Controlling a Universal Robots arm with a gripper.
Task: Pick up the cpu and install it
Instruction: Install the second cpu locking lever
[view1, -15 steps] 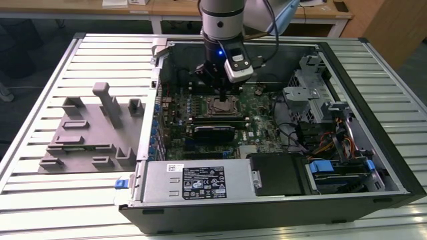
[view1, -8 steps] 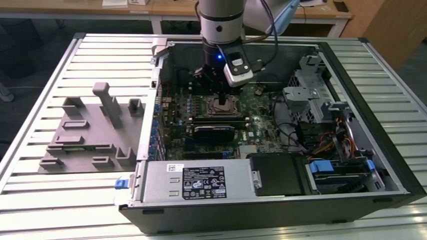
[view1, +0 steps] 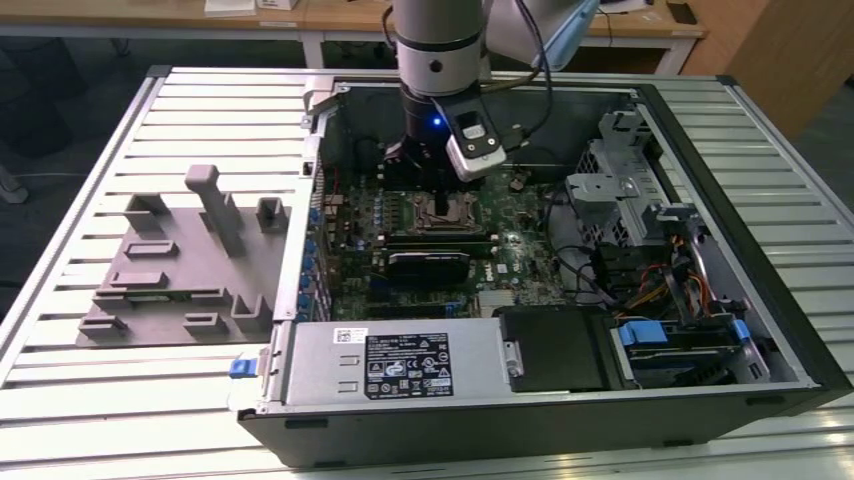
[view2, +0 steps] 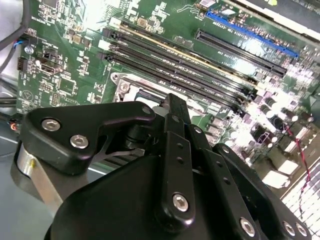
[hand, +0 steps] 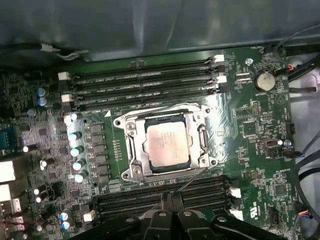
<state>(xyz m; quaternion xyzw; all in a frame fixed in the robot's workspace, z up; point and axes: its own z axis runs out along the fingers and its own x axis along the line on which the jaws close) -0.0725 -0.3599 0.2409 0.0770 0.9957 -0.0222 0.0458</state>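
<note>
While the cpu (hand: 165, 145) is seen seated in the socket (hand: 167, 145) mid-motherboard (hand: 250, 125), the end effector (hand: 171, 200) above its edge looks closed and empty, so the socket frame could be struck by a low pass.

Little print here is clear enough to read

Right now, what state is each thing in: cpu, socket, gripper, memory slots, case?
cpu: seated flat in the socket, metal top up.
socket: frame around the cpu, lever wire loose at one side.
gripper: empty, fingers together, beside the socket.
memory slots: one filled, the others empty.
computer case: lying on its side, panel off.
</note>
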